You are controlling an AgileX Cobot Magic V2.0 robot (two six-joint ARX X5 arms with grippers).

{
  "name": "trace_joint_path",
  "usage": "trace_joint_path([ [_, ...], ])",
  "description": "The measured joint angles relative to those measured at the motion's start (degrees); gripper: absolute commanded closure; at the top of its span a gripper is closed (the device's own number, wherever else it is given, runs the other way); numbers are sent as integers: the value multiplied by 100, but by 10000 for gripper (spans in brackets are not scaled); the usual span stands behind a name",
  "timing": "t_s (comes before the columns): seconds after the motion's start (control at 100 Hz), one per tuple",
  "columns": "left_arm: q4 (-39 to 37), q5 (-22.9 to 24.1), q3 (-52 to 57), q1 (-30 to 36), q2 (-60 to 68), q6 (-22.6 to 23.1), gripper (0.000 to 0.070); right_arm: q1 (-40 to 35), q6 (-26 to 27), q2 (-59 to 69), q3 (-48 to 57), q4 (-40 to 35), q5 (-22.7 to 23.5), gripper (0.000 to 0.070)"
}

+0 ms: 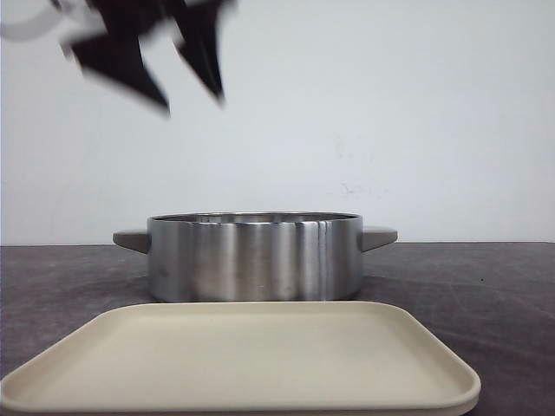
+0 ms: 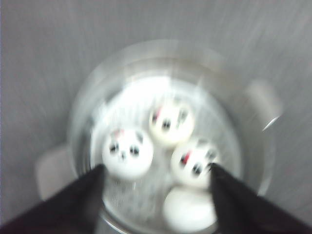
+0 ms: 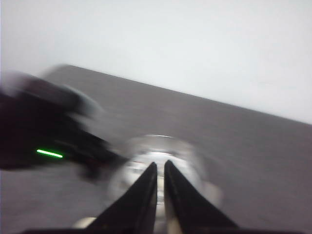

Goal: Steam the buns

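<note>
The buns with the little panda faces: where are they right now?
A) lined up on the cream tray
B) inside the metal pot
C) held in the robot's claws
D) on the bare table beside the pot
B: the left wrist view looks down into the metal pot and shows four buns resting inside, while the cream tray in the front view has nothing on it.

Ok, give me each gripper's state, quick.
Left gripper: open, empty, above the steel pot.
Right gripper: nearly shut, empty.
</note>
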State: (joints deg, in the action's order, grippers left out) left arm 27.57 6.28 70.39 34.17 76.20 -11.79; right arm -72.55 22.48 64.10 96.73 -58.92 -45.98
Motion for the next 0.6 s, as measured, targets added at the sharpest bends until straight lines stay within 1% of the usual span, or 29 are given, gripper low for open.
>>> trace_joint_path([
  [0.02,0,0,11,0,-181,0,594,0,-2,-11,-46,-72,-136,684],
  [0.04,0,0,24,0,-358,0,645,0,-7,-22,-83,-101,-214,684],
  [0.07,4,0,42,0,-619,-2,696,0,-11,-48,-177,-133,-350,684],
  [0.08,4,0,48,0,-704,-2,700,0,-13,-61,-225,-144,-396,684],
  [0.19,208,0,59,0,-1611,-22,700,0,-17,-188,-605,-31,-616,684],
  [0.26,483,17,59,0,-2135,-22,700,0,-17,-385,-1064,404,-658,684],
  [0.34,846,162,59,0,-2675,-22,700,0,-17,-616,-1659,1001,-592,684],
  [0.4,1145,267,59,0,-3047,-24,700,2,-17,-772,-2129,1609,-317,684],
  [0.45,1377,295,59,0,-3320,-24,700,24,-24,-857,-2522,2166,70,684],
  [0.53,1694,323,59,0,-3716,-24,700,90,-188,-885,-3091,3121,852,684],
  [0.6,1867,422,59,0,-4024,-28,700,149,-496,-802,-3451,3936,1624,684],
])
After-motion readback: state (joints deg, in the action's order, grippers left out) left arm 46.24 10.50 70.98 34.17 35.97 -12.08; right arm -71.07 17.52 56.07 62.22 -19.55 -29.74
